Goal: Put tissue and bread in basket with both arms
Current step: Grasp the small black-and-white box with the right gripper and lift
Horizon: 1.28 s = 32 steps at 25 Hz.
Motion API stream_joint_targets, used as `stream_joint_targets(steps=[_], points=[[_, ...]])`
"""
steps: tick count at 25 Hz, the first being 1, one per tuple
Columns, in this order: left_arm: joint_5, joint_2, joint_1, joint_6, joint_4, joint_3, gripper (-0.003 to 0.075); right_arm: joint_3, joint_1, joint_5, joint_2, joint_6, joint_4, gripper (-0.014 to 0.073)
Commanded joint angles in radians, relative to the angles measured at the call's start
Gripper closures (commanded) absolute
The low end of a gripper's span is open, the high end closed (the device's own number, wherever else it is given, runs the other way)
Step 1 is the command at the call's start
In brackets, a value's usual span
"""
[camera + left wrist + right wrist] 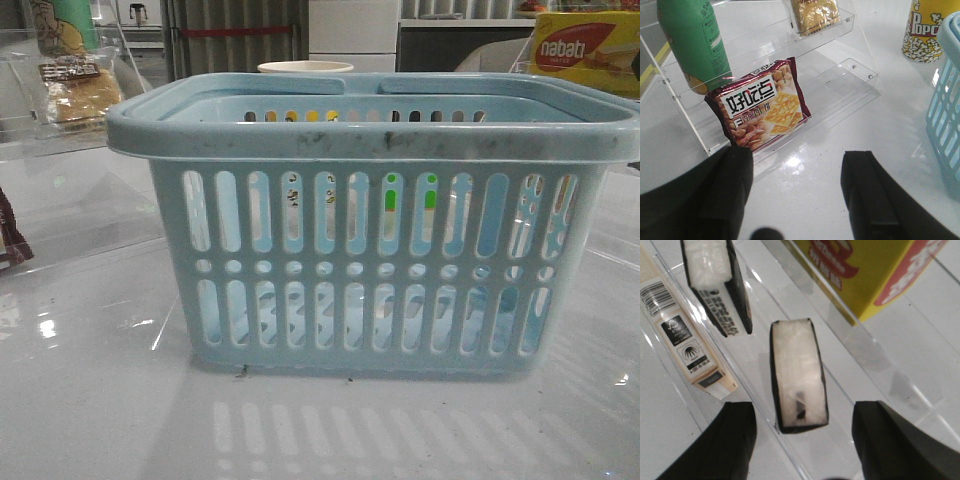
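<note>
- Left gripper (797,192): two broad matte-black fingers (722,197) with rounded edges, no markings visible.
- Right gripper (802,440): the same plain black, blunt, tapering fingers (887,445).

From my seat the basket (370,240) fills the middle of the table, its mouth open from above, with bare table (100,400) in front at 6 o'clock. My left gripper (797,192) has its 2 fingers spread over clear tabletop; ahead at 12 the dark red snack packet (762,105) and green bottle (692,42) crowd the clear rack (850,75). My right gripper (802,440) is spread wide, with the tissue (797,375) ahead in the gap, another packet (715,287) at 11 and the yellow box (865,275) at 1.
</note>
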<state>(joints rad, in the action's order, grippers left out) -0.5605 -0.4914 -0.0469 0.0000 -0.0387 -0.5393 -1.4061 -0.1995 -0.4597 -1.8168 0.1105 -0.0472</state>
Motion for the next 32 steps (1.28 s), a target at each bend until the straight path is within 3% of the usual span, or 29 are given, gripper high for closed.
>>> stream_joint_targets(steps=[1, 7, 17, 32], points=[[0.080, -0.010, 0.002, 0.000, 0.006, -0.029, 0.0265, -0.039, -0.006, 0.104, 0.035, 0.001, 0.001, 0.0074], [0.080, -0.010, 0.002, 0.000, 0.006, -0.029, 0.0265, -0.039, -0.006, 0.115, 0.021, 0.001, 0.001, 0.0119], [0.080, -0.010, 0.002, 0.000, 0.006, -0.029, 0.0265, -0.039, -0.005, 0.106, 0.026, 0.001, -0.001, 0.0343], [0.080, -0.010, 0.002, 0.000, 0.006, -0.029, 0.0265, -0.039, 0.002, 0.046, 0.142, 0.001, -0.125, 0.0358]])
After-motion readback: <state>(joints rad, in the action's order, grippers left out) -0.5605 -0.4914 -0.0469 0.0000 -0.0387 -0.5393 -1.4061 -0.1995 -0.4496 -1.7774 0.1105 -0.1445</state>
